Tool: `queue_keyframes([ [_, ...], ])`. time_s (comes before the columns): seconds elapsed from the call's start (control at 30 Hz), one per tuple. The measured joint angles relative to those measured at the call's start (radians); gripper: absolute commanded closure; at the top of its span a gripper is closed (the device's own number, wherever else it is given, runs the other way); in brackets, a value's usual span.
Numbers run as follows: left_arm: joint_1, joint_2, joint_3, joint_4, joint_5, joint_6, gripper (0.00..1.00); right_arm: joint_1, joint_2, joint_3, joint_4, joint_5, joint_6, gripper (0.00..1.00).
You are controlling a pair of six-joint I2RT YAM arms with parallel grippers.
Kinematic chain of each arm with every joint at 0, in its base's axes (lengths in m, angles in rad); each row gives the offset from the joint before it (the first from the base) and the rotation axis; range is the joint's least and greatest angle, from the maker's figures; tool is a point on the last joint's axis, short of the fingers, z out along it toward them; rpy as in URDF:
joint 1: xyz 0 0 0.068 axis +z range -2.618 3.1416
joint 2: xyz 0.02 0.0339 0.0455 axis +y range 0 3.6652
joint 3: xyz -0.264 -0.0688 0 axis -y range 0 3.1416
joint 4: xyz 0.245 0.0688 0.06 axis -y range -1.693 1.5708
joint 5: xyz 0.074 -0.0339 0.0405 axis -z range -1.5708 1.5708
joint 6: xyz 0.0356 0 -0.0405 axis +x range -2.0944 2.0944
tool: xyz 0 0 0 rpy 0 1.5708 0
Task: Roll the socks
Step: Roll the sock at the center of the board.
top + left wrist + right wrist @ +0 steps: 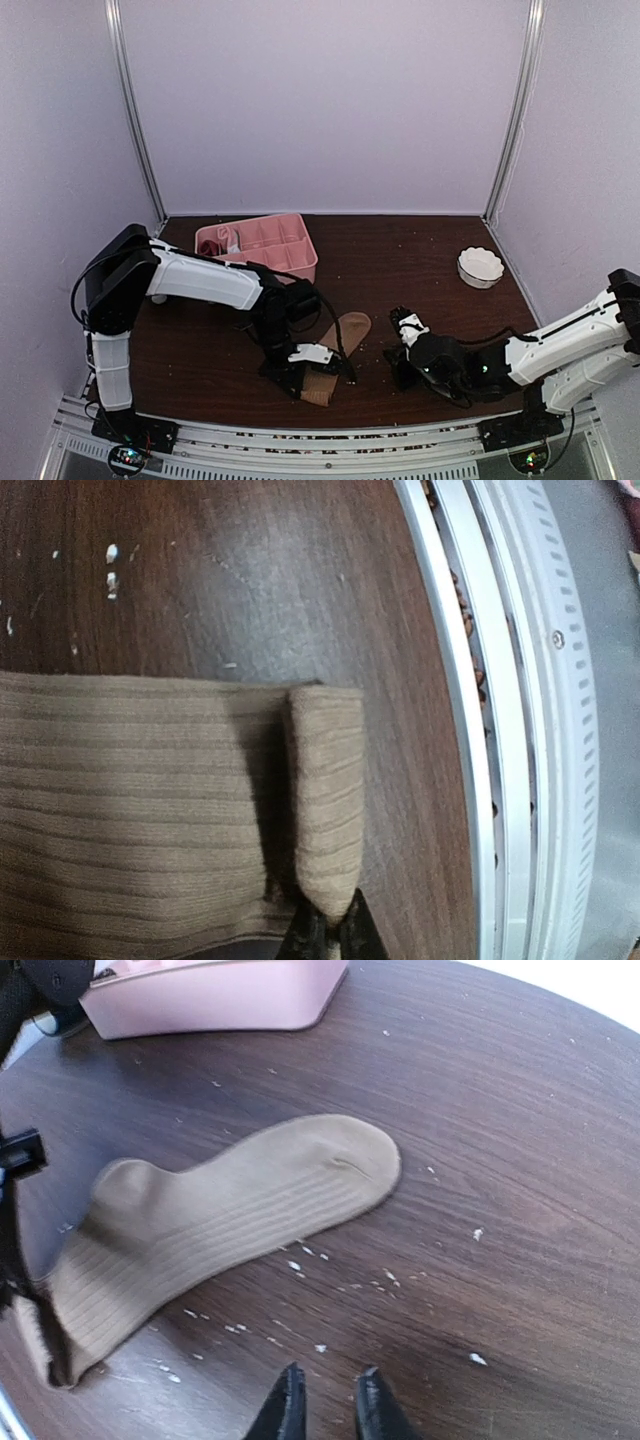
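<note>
One tan ribbed sock (345,330) lies flat on the dark wood table, toe pointing to the far right, cuff toward the near edge. My left gripper (308,380) is shut on the cuff end, which is folded up and over into a short flap (325,790) resting on the flat part of the sock (130,800). The black fingertips pinch the flap's lower edge (330,930). My right gripper (400,322) hovers low over bare table just beside the sock's toe (340,1160); its fingers stand a little apart (325,1385) with nothing between them.
A pink divided tray (290,262) stands behind the left arm, also seen as the pink tray (220,1000) from the right wrist. A small white bowl (480,267) sits at the far right. White crumbs (300,1265) dot the wood. The metal rail (480,730) runs close by the cuff.
</note>
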State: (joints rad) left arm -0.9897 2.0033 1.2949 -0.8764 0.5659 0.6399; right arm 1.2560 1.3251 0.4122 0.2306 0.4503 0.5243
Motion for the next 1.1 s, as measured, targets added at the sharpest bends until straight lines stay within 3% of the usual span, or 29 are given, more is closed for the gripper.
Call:
queue_keyframes([
  [0.03,0.0,0.009,0.013,-0.017,0.004,0.0,1.0,-0.001,0.007,0.0,-0.01,0.007,0.002,0.76],
  [0.07,0.0,0.021,0.03,-0.033,0.012,-0.002,1.0,-0.002,0.015,0.0,-0.021,0.014,-0.001,0.66],
  [0.1,0.0,0.032,0.043,-0.045,0.018,-0.003,1.0,0.006,0.021,0.0,-0.035,0.03,-0.005,0.5],
  [0.17,0.002,0.057,0.072,-0.074,0.03,-0.003,1.0,0.047,0.021,0.0,-0.061,0.085,-0.005,0.04],
  [0.2,0.003,0.072,0.089,-0.091,0.039,-0.004,1.0,0.084,0.019,0.0,-0.075,0.12,-0.006,0.0],
  [0.3,0.011,0.113,0.126,-0.132,0.068,-0.008,1.0,0.157,0.014,0.01,-0.145,0.212,0.031,0.0],
  [0.4,0.027,0.138,0.151,-0.169,0.097,-0.017,1.0,0.156,0.002,0.005,-0.175,0.245,0.093,0.01],
  [0.57,0.055,0.176,0.18,-0.217,0.148,-0.034,1.0,0.16,-0.051,-0.117,-0.028,0.146,0.075,0.0],
  [0.73,0.084,0.24,0.248,-0.28,0.203,-0.041,1.0,0.264,-0.012,-0.139,0.092,0.036,-0.124,0.0],
  [1.1,0.121,0.31,0.304,-0.351,0.298,-0.055,1.0,0.299,0.329,0.257,0.103,-0.094,-0.53,0.24],
])
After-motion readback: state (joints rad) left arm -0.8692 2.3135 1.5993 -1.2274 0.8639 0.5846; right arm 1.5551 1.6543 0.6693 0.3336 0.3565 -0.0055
